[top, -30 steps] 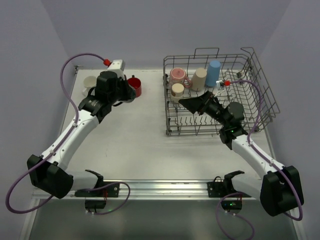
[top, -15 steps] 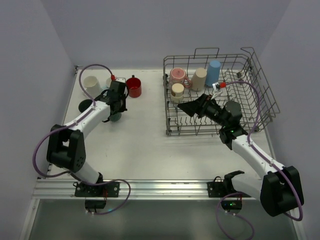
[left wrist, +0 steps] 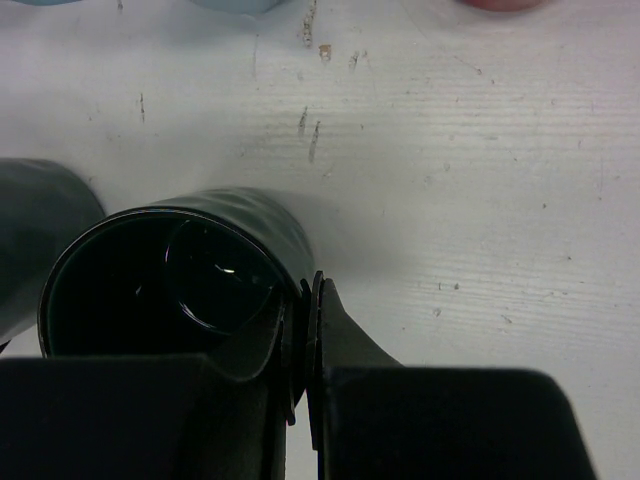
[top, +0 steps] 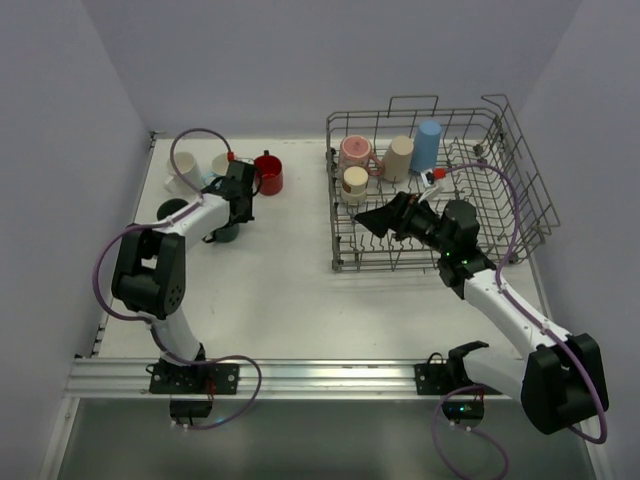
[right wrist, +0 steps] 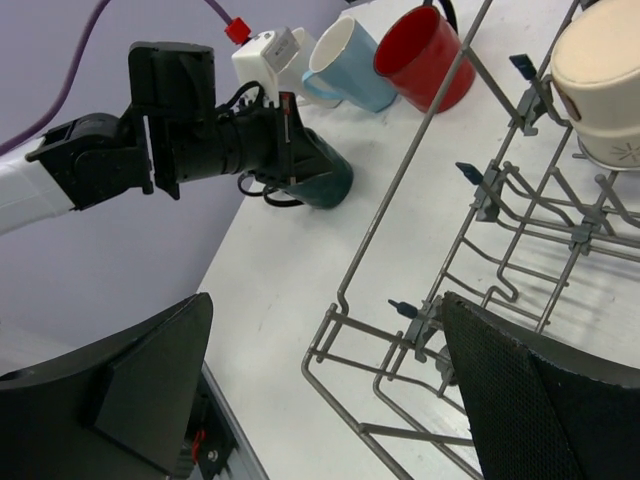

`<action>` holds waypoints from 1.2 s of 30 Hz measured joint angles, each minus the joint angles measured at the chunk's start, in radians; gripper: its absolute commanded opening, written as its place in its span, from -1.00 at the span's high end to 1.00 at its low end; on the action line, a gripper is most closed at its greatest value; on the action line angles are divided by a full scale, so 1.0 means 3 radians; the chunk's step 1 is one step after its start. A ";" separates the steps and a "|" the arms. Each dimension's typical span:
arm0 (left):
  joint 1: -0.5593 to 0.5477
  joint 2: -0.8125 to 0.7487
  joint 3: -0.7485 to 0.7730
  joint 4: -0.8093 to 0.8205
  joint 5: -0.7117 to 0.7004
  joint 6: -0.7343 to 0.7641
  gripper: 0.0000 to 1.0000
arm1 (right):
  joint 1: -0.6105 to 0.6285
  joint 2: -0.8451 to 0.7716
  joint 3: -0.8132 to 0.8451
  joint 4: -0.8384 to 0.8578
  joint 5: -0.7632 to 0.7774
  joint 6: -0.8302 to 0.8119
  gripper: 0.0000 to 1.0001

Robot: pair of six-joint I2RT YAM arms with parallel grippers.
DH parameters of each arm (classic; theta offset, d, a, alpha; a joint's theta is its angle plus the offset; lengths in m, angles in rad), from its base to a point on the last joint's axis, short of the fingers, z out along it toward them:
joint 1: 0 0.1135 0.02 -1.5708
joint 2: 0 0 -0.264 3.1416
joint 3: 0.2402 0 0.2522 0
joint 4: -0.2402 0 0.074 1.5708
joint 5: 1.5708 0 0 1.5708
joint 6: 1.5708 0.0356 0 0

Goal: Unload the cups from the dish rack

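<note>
The left gripper point(left wrist: 308, 300) is pinched nearly closed on the wall of a dark teal cup point(left wrist: 180, 270), one finger inside the mouth and one outside. That is a sensible hold for a small cup with no handle presented. It holds the cup low at about 9 o'clock on the table point(top: 290, 290), just beside a second dark teal cup point(top: 172, 210), apparently to set it down; whether the base touches the surface is not clear. A white cup point(top: 183, 165), a light blue cup point(right wrist: 345, 70) and a red cup point(top: 268, 173) stand near 10 o'clock. The right gripper point(right wrist: 328, 300) hangs spread wide and empty over the near part of the dish rack point(top: 380, 266) at 3 o'clock. It points left, past the four cups left there: speckled pink point(top: 355, 150), beige point(top: 399, 157), cream point(top: 354, 180) and a blue tumbler point(top: 429, 143). The tabletop is white and scuffed, enclosed by plain lilac-grey walls point(top: 300, 60).
</note>
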State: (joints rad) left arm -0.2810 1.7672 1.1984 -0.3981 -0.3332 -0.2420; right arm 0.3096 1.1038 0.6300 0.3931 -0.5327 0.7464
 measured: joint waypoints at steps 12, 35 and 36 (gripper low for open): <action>0.0064 -0.0010 0.0001 0.0132 -0.0167 0.0094 -0.52 | 0.0038 0.0187 0.0518 -0.0638 0.0434 -0.0559 -0.96; 0.0058 -0.2797 -0.0932 0.0585 0.1963 -0.0206 -1.00 | 0.0295 0.1733 0.2113 -0.1807 0.1813 -0.1565 -0.57; 0.0057 -0.2911 -0.1019 0.0595 0.2012 -0.0203 -1.00 | 0.0301 0.1812 0.2191 -0.1823 0.1857 -0.1597 -0.57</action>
State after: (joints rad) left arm -0.2638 0.8940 0.8928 -0.2195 0.2703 -0.3031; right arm 0.4000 1.6474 1.2873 -0.1539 0.0242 0.2672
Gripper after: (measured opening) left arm 0.997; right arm 0.780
